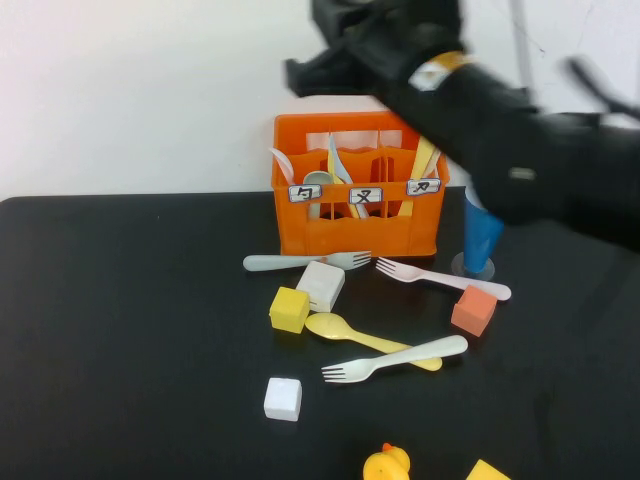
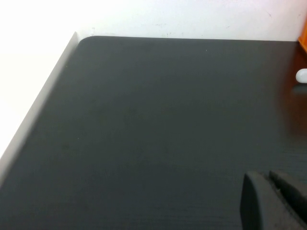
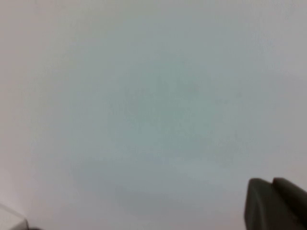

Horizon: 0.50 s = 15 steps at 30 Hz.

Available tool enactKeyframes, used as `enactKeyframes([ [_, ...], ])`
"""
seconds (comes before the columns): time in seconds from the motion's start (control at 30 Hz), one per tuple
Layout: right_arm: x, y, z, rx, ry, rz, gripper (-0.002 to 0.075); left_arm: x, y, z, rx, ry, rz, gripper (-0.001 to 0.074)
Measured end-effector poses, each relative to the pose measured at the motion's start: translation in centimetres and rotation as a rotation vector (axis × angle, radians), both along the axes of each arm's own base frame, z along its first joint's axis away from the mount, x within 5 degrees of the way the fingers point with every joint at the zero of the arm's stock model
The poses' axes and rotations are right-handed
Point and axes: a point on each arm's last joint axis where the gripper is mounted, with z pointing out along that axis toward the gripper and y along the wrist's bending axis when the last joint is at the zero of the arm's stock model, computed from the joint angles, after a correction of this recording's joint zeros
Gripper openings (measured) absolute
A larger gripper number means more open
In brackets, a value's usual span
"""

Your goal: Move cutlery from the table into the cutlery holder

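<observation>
The right gripper [image 1: 300, 75] hangs raised above and in front of the orange plastic crate-like cutlery holder [image 1: 358, 230], its wrist camera facing blank wall; whether its jaws are apart or together cannot be told, and nothing shows between them. Below it, several pastel pieces already stand in the holder's three labelled compartments. On the matte black table [image 1: 120, 320] in front of the holder lie a mint green plastic fork [image 1: 305, 262], a pink plastic fork [image 1: 440, 277], a yellow plastic spoon [image 1: 365, 336] and a white plastic fork [image 1: 395, 361], the last two crossing. A white block [image 1: 321, 285] touches the mint fork's head. The likely next pick should come down on a bare handle, clear of blocks and the blue cup [image 1: 482, 238]. The left gripper [image 2: 273, 203] sits low over bare table, well away; its jaws are closed on nothing
</observation>
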Motion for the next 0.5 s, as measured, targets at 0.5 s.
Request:
enactKeyframes([
  [0.5,-14.3,-10.3,2.1,-0.383,-0.074,0.145,-0.0001,0.0,0.0,0.0,0.000,0.000,0.000,-0.0001],
])
